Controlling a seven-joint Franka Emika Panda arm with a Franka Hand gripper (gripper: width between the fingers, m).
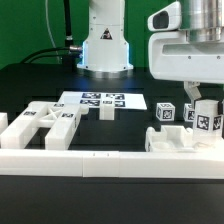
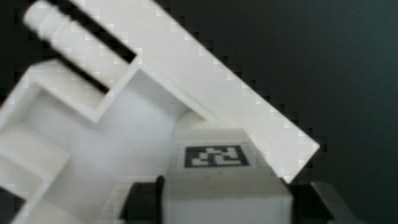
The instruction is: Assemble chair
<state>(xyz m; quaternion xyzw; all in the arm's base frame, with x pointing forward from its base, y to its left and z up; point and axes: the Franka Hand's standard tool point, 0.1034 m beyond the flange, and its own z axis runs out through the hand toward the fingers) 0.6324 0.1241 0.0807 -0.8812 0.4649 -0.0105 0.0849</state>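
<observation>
My gripper (image 1: 204, 106) hangs at the exterior view's right, shut on a white chair part (image 1: 208, 121) that bears a black-and-white tag. In the wrist view the tagged white block (image 2: 219, 156) fills the gap between my dark fingers (image 2: 143, 200), with my gripper (image 2: 222, 202) closed on both its sides. A long white slab (image 2: 178, 60) and a stepped white piece (image 2: 63, 110) run on beyond it. More chair parts lie on the table: cut-out frames (image 1: 45, 122) at the left and small tagged pieces (image 1: 165, 112) near the held one.
The marker board (image 1: 100, 101) lies flat at mid-table. A long plain white rail (image 1: 90, 162) runs along the front, with a raised white block (image 1: 175, 140) just below my gripper. The arm's base (image 1: 105, 45) stands behind. The table top is black.
</observation>
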